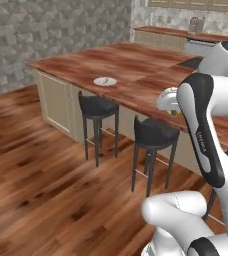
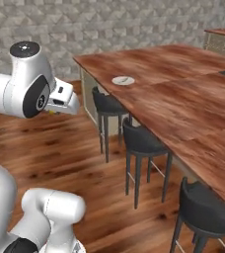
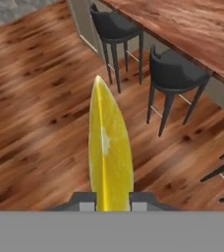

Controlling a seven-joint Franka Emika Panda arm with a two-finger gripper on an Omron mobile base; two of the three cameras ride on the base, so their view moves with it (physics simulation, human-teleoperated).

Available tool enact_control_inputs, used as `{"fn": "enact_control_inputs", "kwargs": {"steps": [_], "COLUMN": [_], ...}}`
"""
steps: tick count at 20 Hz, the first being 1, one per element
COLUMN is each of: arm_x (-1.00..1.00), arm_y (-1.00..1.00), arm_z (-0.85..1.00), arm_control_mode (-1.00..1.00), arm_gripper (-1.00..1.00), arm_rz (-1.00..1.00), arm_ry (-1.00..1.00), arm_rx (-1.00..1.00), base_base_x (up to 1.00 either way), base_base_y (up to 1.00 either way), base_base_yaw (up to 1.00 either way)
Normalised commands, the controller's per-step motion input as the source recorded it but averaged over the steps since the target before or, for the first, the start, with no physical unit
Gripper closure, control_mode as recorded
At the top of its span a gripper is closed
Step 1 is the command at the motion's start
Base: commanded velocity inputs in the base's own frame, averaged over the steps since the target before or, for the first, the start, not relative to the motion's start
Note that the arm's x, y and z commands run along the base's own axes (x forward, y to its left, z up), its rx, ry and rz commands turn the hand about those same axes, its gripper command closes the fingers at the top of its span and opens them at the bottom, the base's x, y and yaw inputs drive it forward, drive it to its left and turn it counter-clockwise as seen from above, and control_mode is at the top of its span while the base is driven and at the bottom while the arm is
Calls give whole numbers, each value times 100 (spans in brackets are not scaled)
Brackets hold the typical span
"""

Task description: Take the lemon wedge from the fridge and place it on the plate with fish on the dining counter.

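In the hand view my gripper (image 3: 111,204) is shut on the lemon wedge (image 3: 109,152), a bright yellow crescent that points away from the hand over the wood floor. A sliver of that yellow wedge (image 2: 53,111) peeks out under the hand (image 2: 62,101) in the right base view. The white plate with fish (image 1: 105,81) lies near the front edge of the reddish-brown dining counter (image 1: 136,62), well ahead of the hand, and the same plate (image 2: 123,80) is seen from the right. The fridge is out of view.
Dark stools (image 1: 97,106) (image 1: 155,132) stand along the counter's near side, and a third stool (image 2: 203,210) stands nearer me. Open wood floor (image 1: 31,165) lies to the left. A stone wall (image 1: 51,30) and a wall counter (image 1: 186,34) stand behind.
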Motion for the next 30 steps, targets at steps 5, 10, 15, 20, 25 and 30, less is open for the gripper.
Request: {"fn": "enact_control_inputs", "kwargs": {"steps": [5, 10, 15, 20, 25, 30], "arm_x": [0, 0, 0, 0, 0, 0], "arm_y": [0, 0, 0, 0, 0, 0], "arm_z": [0, 0, 0, 0, 0, 0], "arm_control_mode": [100, 100, 100, 100, 100, 100], "arm_gripper": [100, 100, 100, 100, 100, 100], "arm_rz": [0, 0, 0, 0, 0, 0], "arm_ry": [0, 0, 0, 0, 0, 0], "arm_rx": [0, 0, 0, 0, 0, 0], "base_base_x": [100, 100, 100, 100, 100, 100], "base_base_y": [100, 100, 100, 100, 100, 100], "base_base_yaw": [-55, -54, -46, -38, -38, -42]}}
